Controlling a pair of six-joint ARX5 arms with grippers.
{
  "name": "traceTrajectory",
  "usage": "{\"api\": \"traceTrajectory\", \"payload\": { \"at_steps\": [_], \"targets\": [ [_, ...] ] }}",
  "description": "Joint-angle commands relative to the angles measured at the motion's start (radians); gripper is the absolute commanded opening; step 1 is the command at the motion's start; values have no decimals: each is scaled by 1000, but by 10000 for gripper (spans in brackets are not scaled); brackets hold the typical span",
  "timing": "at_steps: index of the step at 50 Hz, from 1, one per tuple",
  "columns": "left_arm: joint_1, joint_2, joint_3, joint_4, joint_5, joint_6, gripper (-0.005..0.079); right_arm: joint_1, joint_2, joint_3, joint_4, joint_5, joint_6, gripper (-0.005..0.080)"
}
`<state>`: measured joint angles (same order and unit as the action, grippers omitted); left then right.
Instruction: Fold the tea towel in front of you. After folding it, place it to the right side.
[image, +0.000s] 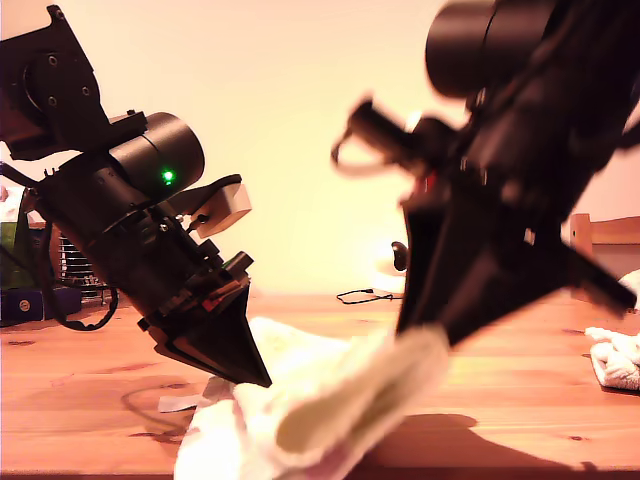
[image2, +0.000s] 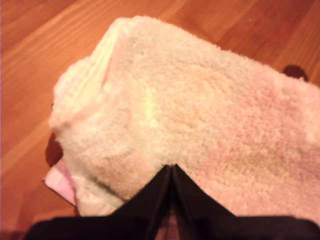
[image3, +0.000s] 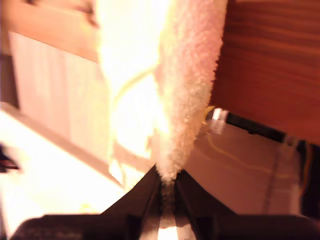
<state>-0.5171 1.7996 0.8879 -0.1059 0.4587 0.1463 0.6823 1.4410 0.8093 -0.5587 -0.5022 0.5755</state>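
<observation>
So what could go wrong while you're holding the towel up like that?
My second gripper pinches only a thin bit of the tea towel, so the hanging cloth might slip out. My first gripper is shut on another bit where the towel is bunched up, so the fold may come out lumpy or crooked. The towel also lies near the table's front edge in the exterior view, so a loose part could slide off.

My first gripper (image2: 171, 167) and second gripper (image3: 167, 181) have jaws clamped.
</observation>
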Motion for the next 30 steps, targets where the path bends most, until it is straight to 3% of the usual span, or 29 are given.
{"api": "traceTrajectory", "payload": {
  "at_steps": [1, 16, 30],
  "targets": [
    [-10, 14, -10, -22, 22, -18, -24, 2, -23, -18, 8, -13, 12, -10],
    [-114, 14, -10, -74, 104, -81, -24, -25, -33, -16, 128, -16, 76, -10],
    [-187, 14, -10, -80, 107, -95, -24, -94, -33, -16, 190, -12, 79, -10]
  ]
}}
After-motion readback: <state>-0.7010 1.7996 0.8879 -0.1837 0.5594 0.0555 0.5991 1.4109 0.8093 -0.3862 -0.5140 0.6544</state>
